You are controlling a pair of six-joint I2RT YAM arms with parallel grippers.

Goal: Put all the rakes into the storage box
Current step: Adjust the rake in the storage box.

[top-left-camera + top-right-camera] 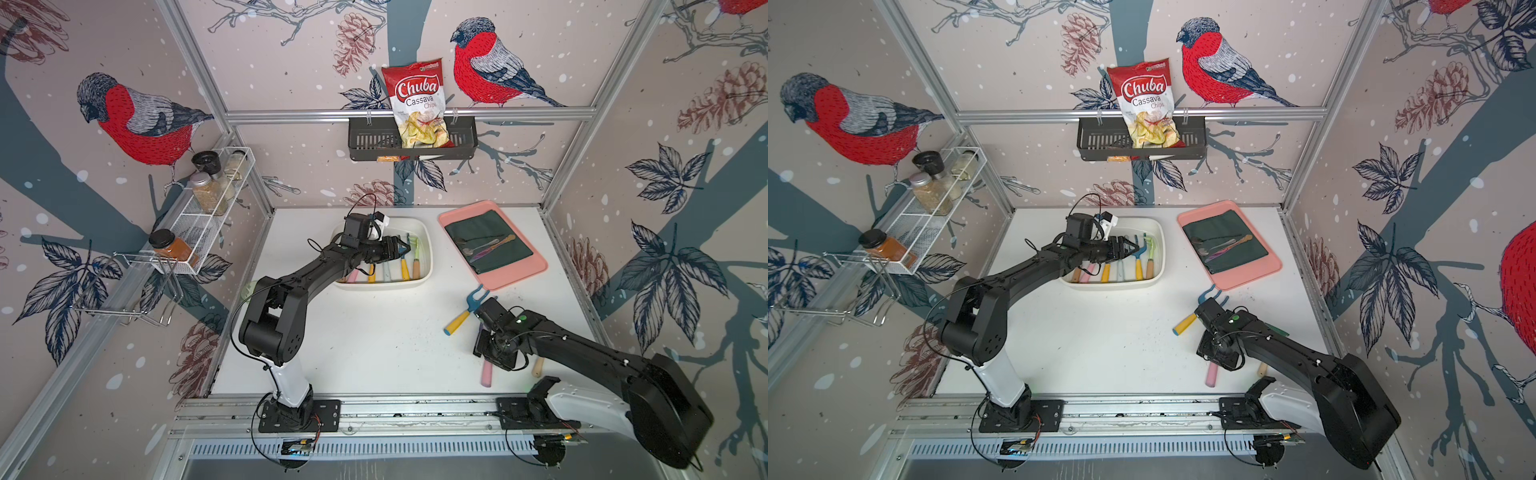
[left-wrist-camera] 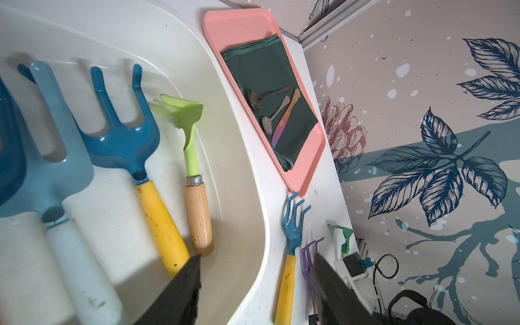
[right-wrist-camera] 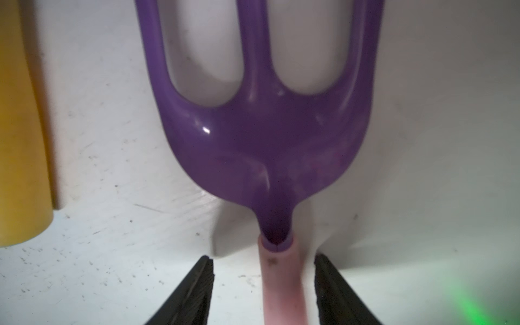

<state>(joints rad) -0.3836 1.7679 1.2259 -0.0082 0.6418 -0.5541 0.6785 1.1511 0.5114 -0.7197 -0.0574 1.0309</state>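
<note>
A purple rake (image 3: 264,135) with a pink handle (image 3: 282,281) lies flat on the white table near the front right; in both top views only the handle end (image 1: 486,374) (image 1: 1212,374) shows from under the right wrist. My right gripper (image 3: 264,257) is down over it, open, one finger on each side of the handle with a gap on both. The white storage box (image 1: 428,266) (image 2: 253,197) at the back middle holds several hand tools. Above its right half hangs my left gripper (image 1: 405,249) (image 2: 257,257), open with nothing in it.
A blue rake with a yellow handle (image 1: 461,316) (image 2: 289,253) lies just left of the right wrist. A green tool with a wooden handle (image 1: 538,365) lies partly under the right arm. A pink tray (image 1: 536,266) with cloth and cutlery sits back right.
</note>
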